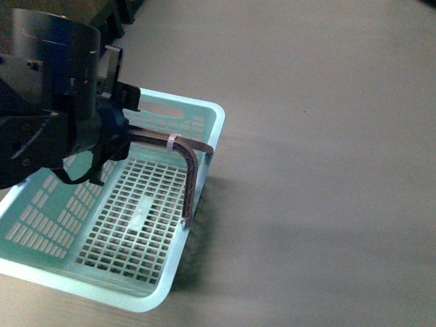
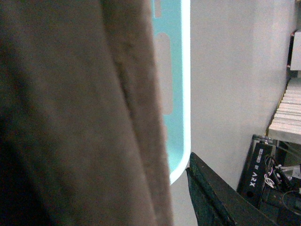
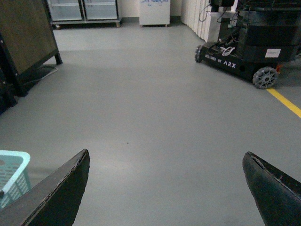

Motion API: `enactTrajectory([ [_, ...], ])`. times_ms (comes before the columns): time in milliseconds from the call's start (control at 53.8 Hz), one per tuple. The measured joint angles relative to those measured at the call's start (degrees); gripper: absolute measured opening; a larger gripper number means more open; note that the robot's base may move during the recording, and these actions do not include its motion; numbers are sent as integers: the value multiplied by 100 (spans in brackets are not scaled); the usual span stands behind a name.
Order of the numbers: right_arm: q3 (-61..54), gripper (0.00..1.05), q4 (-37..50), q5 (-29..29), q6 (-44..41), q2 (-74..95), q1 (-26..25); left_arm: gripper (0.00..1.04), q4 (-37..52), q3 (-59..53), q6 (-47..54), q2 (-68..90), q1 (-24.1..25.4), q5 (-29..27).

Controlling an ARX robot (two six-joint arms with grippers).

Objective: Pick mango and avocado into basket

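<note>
One basket [image 1: 197, 107]; black base [image 3: 235, 63] reads "ARX".

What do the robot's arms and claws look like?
The left arm has a fat, dark grey metal drum, then chunky black parts leading down to its black left claw. The right claw has two black, curved fingers that narrow to tips, with scuffed pale edges. A black cable loops down beside the left claw.

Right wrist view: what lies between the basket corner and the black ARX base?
Only bare grey floor lies between the basket and the ARX base in the right wrist view.
</note>
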Motion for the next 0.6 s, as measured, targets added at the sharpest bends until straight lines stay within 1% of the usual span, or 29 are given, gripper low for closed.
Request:
enactTrajectory([
  [205, 0, 96, 0, 0, 0, 0, 0, 29, -96, -896, -166, -1517, 87, 63],
  [316, 0, 96, 0, 0, 0, 0, 0, 29, -378, -1342, -273, -2583, 166, 79],
  [447, 0, 96, 0, 0, 0, 0, 0, 29, -1062, -1823, -328, -4083, 258, 72],
  [595, 0, 96, 0, 0, 0, 0, 0, 29, -1805, -2083, -507, -5455, 330, 107],
])
